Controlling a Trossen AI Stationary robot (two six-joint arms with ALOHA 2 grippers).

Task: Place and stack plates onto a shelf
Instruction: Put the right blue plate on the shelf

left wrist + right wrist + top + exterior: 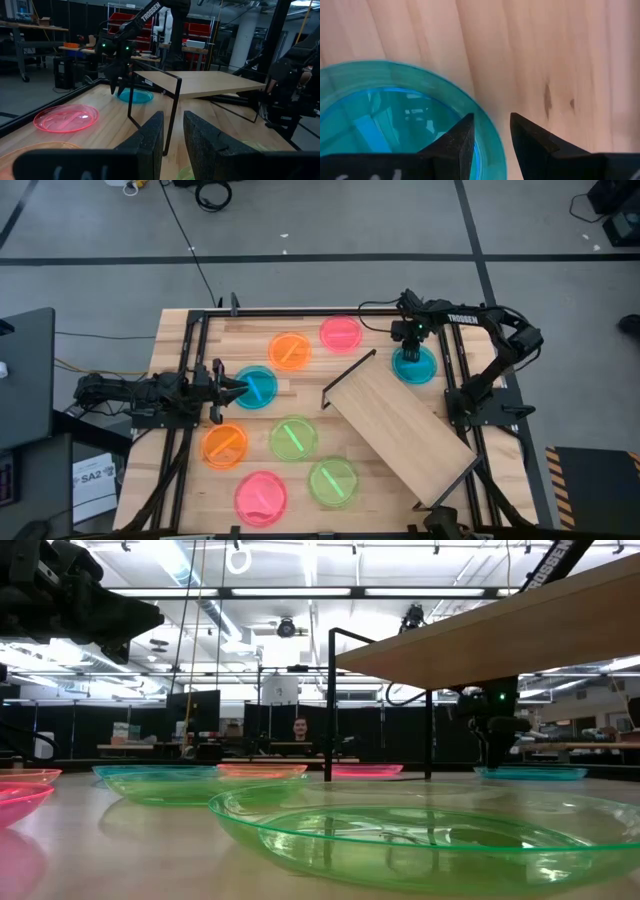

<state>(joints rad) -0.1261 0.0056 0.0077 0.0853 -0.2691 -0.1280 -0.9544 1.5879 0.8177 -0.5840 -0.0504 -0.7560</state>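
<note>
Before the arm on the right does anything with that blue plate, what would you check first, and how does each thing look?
1. Right gripper over the blue plate's rim: ok, fingers straddle the edge.
2. Jaws open enough: ok, a gap shows between the fingers.
3. Plate actually gripped: not ok, not yet held.
4. Shelf top free: ok, no plate on it.
5. Left gripper out of the way: ok, at the other blue plate, across the table.
6. Shelf standing steady: ok, it stands on its legs.
</note>
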